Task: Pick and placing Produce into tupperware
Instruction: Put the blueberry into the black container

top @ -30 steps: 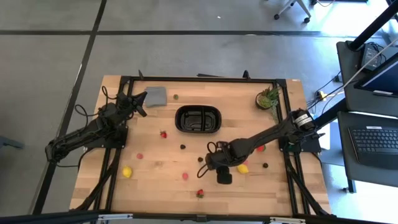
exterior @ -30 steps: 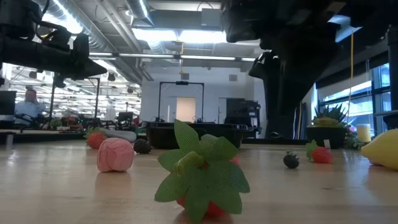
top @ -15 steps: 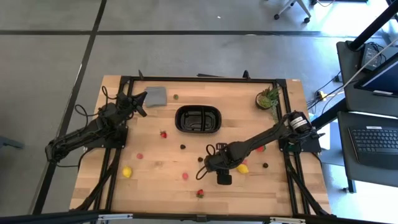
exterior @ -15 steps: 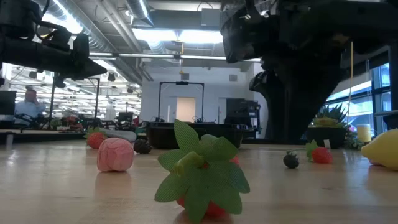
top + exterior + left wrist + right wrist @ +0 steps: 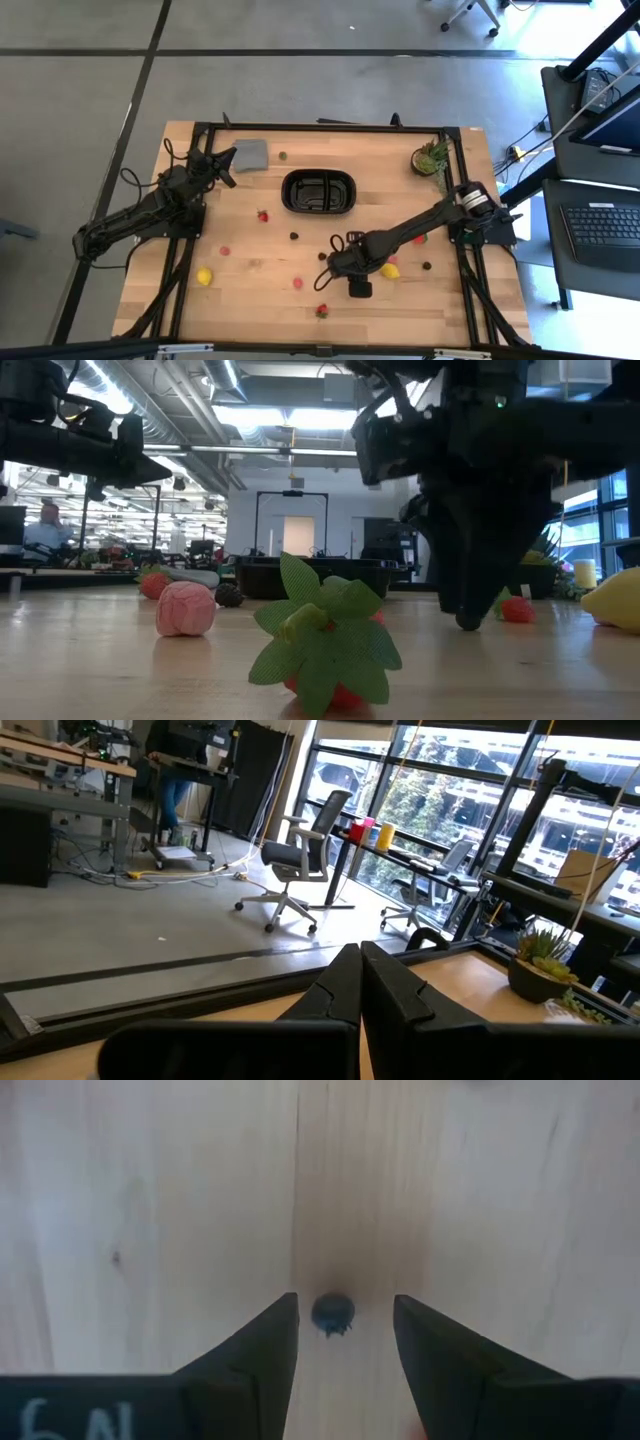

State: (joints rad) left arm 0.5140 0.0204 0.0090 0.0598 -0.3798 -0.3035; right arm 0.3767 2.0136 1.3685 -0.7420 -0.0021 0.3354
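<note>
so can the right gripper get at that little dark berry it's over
Probably yes. The right gripper is open with the dark berry on the bare wooden table between its fingers, and nothing else lies near it. The left gripper waits far off.
</note>
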